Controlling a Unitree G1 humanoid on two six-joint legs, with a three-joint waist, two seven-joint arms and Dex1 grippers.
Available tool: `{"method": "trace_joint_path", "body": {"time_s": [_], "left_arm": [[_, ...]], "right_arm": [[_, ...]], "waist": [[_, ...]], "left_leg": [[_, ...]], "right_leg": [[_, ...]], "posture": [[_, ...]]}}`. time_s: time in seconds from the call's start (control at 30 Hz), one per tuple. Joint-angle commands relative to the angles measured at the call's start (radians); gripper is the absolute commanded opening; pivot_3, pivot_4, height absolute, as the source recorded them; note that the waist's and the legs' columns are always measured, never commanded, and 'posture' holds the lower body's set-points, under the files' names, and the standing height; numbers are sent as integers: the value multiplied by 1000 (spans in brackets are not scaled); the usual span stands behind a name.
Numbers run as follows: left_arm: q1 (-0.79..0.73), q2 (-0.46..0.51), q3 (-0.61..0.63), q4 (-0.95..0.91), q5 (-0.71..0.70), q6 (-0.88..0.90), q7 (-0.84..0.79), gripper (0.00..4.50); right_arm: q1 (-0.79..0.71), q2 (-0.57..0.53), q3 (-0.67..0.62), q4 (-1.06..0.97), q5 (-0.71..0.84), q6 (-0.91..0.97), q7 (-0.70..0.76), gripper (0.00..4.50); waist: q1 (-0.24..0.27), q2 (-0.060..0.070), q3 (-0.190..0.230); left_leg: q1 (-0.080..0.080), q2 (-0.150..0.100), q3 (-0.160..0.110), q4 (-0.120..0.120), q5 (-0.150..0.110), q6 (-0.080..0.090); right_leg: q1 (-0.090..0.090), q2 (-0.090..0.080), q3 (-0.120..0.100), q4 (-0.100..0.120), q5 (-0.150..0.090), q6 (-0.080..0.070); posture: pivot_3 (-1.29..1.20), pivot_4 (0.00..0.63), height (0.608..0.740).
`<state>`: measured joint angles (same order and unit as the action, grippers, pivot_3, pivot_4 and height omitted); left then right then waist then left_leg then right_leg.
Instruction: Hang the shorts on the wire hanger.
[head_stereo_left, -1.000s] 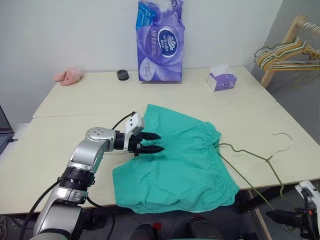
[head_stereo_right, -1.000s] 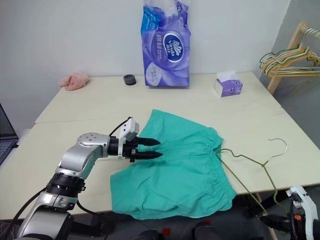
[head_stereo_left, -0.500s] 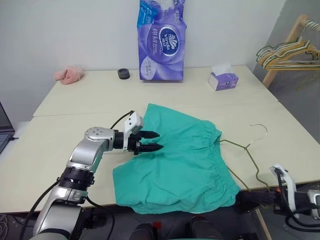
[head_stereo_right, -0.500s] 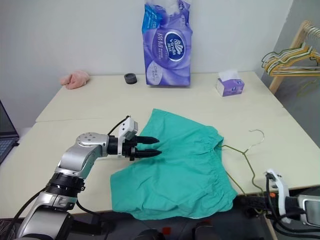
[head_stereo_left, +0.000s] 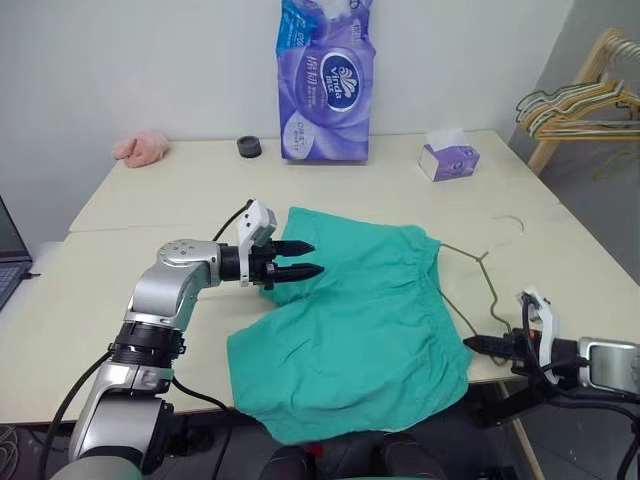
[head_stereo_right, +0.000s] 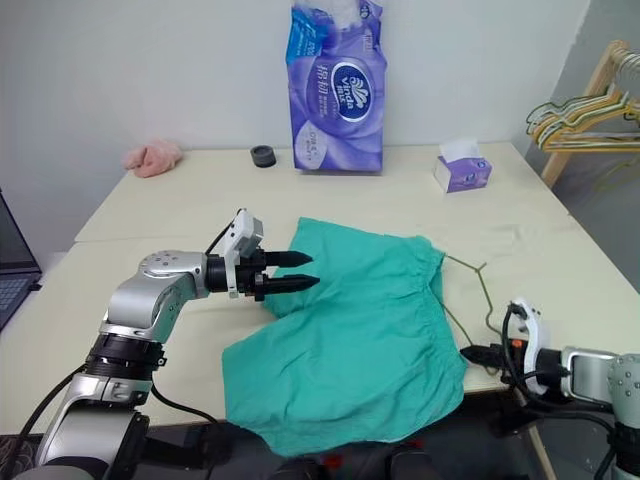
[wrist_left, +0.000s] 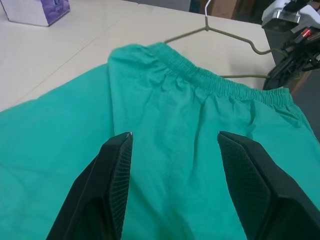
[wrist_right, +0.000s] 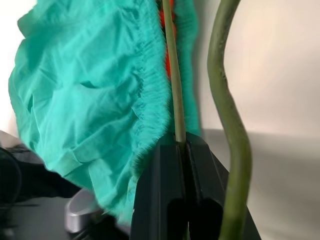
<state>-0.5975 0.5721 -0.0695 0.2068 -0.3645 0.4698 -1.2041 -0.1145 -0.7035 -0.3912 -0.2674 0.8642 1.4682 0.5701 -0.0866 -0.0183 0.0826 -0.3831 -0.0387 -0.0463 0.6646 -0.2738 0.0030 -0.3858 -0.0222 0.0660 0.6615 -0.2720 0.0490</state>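
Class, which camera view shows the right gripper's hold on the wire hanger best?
The right wrist view: the right gripper is shut on the wire hanger, beside the shorts. The eye views show only part of the hanger, and the hold only small. The left wrist view shows its hook end.

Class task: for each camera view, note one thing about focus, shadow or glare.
Head views: even, soft light, faint shadow beside the teal-green fabric shorts, no glare. Left wrist view: open left gripper and cloth sharp. Right wrist view: thin olive-gold wire hanger in the shut right gripper blurs close up.
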Motion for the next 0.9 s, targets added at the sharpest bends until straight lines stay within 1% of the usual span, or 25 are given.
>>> {"method": "trace_joint_path", "body": {"time_s": [0.03, 0.23, 0.27, 0.3, 0.4, 0.43, 0.53, 0.63, 0.73, 0.83, 0.9], "left_arm": [[-37, -7, 46, 9, -27, -2, 25, 2834], [-128, -20, 96, 96, -44, 44, 100, 2834], [-147, -18, 104, 116, -46, 44, 107, 3192], [-158, -17, 110, 128, -46, 41, 110, 3381], [-232, 9, 131, 183, -33, -6, 94, 4290], [-253, 18, 128, 194, -25, -29, 79, 4481], [-275, 42, 99, 198, -12, -67, 16, 4481], [-280, 96, 6, 166, 29, -130, -155, 4481], [-282, 121, -56, 170, 71, -195, -251, 4481], [-288, 131, -90, 192, 102, -245, -310, 4481], [-304, 122, -119, 242, 147, -317, -331, 4481]], "right_arm": [[-59, -8, 10, -66, -1, -88, 12, 0], [-95, -29, 153, -207, -65, -257, 31, 0], [-92, -41, 178, -224, -83, -284, 37, 0], [-89, -49, 193, -234, -95, -302, 41, 0], [-70, -111, 316, -280, -206, -424, 72, 0], [-62, -128, 352, -286, -240, -461, 83, 0], [-54, -154, 401, -286, -290, -522, 103, 0], [-58, -212, 478, -307, -380, -610, 144, 0], [-59, -242, 514, -325, -432, -666, 169, 0], [-57, -252, 530, -336, -462, -696, 185, 0], [-54, -260, 545, -359, -486, -714, 196, 0]], "waist": [[-3, 0, 0], [-2, 0, 0], [-2, 0, 0], [-2, 0, 0], [-2, 0, 0], [-2, -1, 0], [-1, -1, 1], [-3, -1, 1], [-2, -1, 1], [-2, -1, 1], [-2, -1, 1]], "left_leg": [[0, 0, 0, 0, 0, 0], [0, 0, -1, 0, 0, 0], [-1, 0, -1, 0, 0, 0], [-1, 0, -1, 0, 0, 0], [-2, -1, -1, 0, 0, 0], [-2, -1, -1, 0, 0, 0], [-3, 0, -1, 0, 0, 0], [-2, -1, -1, 0, 0, -1], [-2, 0, -1, 0, 0, -1], [-2, 0, -1, 0, 0, -1], [-2, 0, -1, 0, 0, -1]], "right_leg": [[0, 0, 0, 0, 0, 0], [-1, 0, -1, 1, -1, 1], [-1, 0, -1, 1, -1, 1], [-1, 0, -1, 1, -1, 1], [-2, -1, -1, 0, 1, -1], [-3, -1, -1, 0, 1, -1], [-3, -1, -2, 0, 1, -1], [-3, -1, -1, 0, 1, -2], [-3, -1, -2, 0, 1, -2], [-3, -1, -1, 1, 1, -2], [-3, -1, -1, 1, 1, -2]], "posture": [[-146, 63, 740], [-152, 60, 740], [-151, 59, 740], [-151, 59, 740], [-150, 59, 740], [-147, 59, 740], [-146, 58, 740], [-146, 58, 740], [-148, 57, 740], [-149, 57, 740], [-158, 58, 740]]}}
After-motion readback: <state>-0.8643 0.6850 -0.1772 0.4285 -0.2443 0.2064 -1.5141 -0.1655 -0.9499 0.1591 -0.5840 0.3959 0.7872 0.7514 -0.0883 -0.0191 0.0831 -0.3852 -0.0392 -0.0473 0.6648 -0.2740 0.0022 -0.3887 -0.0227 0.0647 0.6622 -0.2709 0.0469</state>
